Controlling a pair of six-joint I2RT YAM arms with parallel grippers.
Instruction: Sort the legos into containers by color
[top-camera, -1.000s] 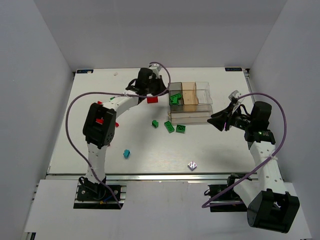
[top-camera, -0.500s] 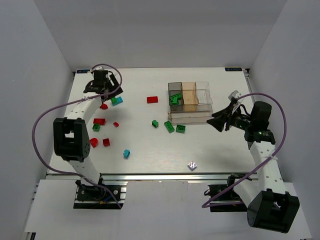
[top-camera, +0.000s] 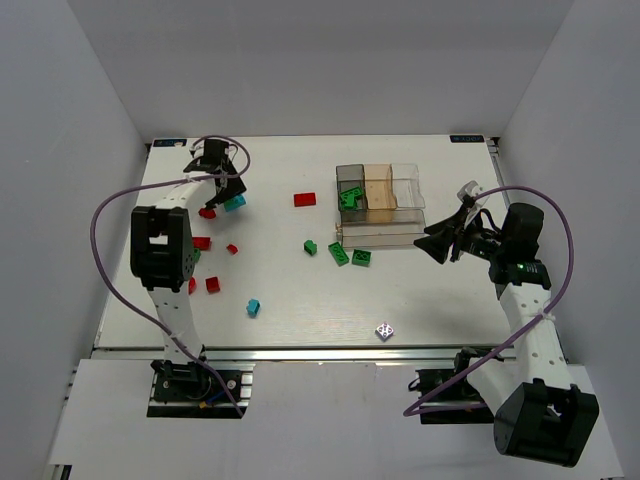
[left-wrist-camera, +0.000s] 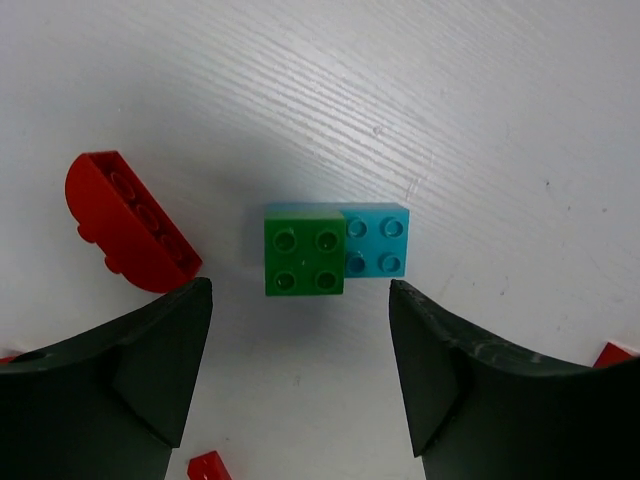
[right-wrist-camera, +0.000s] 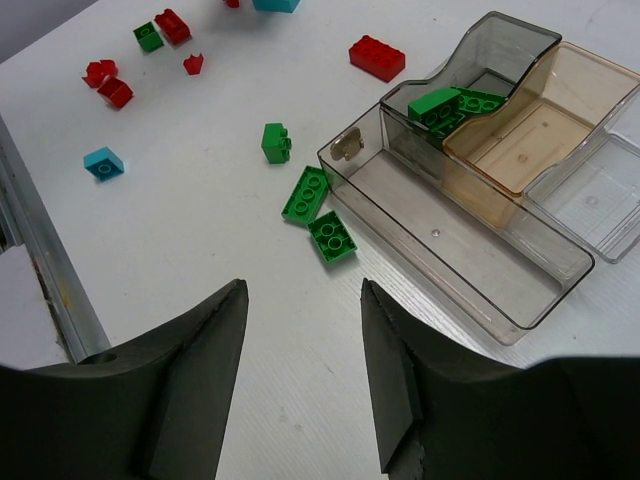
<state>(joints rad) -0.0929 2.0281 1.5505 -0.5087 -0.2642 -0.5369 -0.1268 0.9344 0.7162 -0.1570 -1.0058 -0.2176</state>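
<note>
Currently the left tool (left-wrist-camera: 300, 290), jaws apart, frames a green lego (left-wrist-camera: 305, 250)

You have a white, wood-grained rectangular table (top-camera: 430, 300) enclosed by plain pale grey walls (top-camera: 320, 60) behind it and at both its sides; light falls evenly, casting soft shadows.

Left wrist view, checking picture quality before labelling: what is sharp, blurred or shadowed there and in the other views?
Left wrist: green brick sharp, soft shadow around it, fingers dark. Right wrist: tray crisp throughout. Top: even light, bricks tiny.
</note>
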